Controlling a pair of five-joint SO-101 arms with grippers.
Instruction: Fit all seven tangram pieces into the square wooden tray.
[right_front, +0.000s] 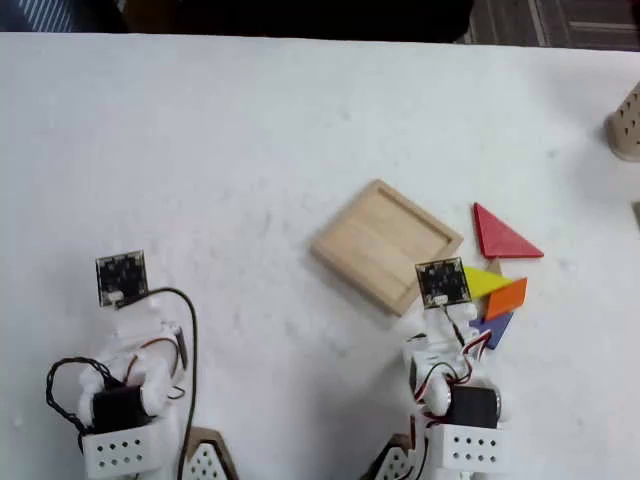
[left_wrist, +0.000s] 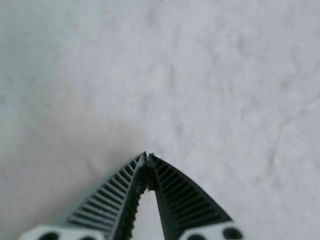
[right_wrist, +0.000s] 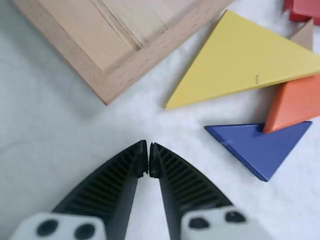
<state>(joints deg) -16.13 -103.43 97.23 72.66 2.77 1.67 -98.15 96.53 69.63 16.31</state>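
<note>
High view: square wooden tray (right_front: 385, 243) pale, shallow, raised rim.

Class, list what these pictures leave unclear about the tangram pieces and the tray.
- Piece count: high view, the square board on the right arm covers part of the cluster.
- Tan piece: right wrist view, mostly hidden by the yellow triangle.
- Red piece, tray: cut off by that view's edge.

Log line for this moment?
tray empty | yellow triangle, orange piece, blue triangle, red triangle on table beside tray | left end effector shut over table | right end effector shut near tray corner
</note>
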